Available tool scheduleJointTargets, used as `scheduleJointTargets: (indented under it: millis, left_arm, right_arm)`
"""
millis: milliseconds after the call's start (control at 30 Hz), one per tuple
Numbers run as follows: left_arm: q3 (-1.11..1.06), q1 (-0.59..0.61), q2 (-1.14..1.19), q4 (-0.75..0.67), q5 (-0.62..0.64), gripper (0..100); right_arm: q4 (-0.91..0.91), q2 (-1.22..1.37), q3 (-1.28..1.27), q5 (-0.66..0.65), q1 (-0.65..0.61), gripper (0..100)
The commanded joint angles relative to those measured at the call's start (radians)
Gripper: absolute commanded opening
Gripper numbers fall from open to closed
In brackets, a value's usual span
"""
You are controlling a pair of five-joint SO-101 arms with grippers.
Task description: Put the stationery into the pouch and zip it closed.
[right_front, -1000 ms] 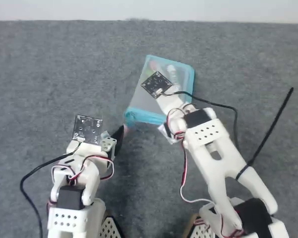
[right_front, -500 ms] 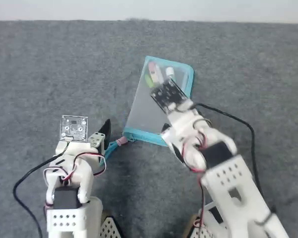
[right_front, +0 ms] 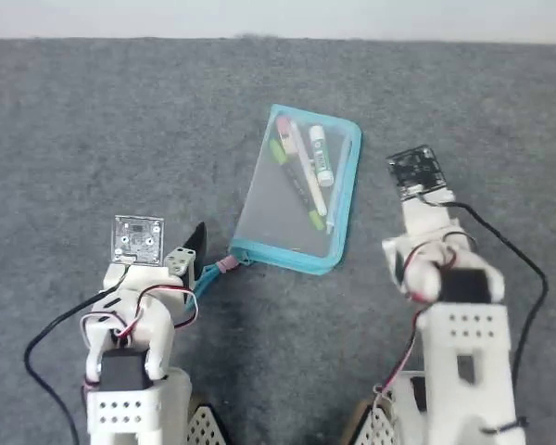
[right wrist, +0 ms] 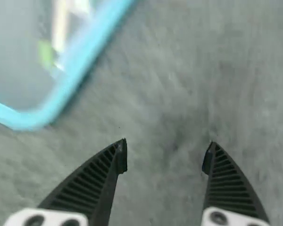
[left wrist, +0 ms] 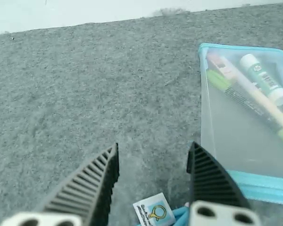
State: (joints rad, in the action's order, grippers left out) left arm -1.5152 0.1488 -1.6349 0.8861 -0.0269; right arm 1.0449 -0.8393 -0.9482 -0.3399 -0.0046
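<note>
Seemingly done: coloured pens [right_front: 301, 176] are lying inside zipped-looking clear blue-trimmed pouch [right_front: 269, 218] ahead of gaping, empty left fingers [left wrist: 101, 174]; right fingers [right wrist: 106, 172] likewise gaping.

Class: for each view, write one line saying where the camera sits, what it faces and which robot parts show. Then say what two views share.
High view: fixed above the table, looking down on the pouch, left arm and right arm.
Left wrist view: on the left arm, facing the pouch past the open left pincer.
Right wrist view: on the right arm, facing table and pouch corner past the open right pincer.
Shared: all three show the pouch.
</note>
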Motion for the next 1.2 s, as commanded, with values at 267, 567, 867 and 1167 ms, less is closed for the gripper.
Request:
scheduleJointTargets:
  millis: [267,567,867,1167]
  left_arm:
    - [-0.018,-0.074,-0.006,0.025,-0.072,22]
    - [0.045,0.012,-0.006,0.068,-0.132,22]
    - [0.110,0.216,-0.017,0.064,-0.209,22]
    - [-0.150,0.190,-0.210,0.003,-0.118,22]
  right_arm:
    - [-0.021,0.165,-0.043,0.028,0.064,23.5]
    - [-0.015,-0.242,-0.216,0.000,0.062,6.6]
    - [0.036,-0.808,-0.523,-0.114,0.061,2.1]
    - [0.107,-0.958,-0.631,-0.121,0.064,2.8]
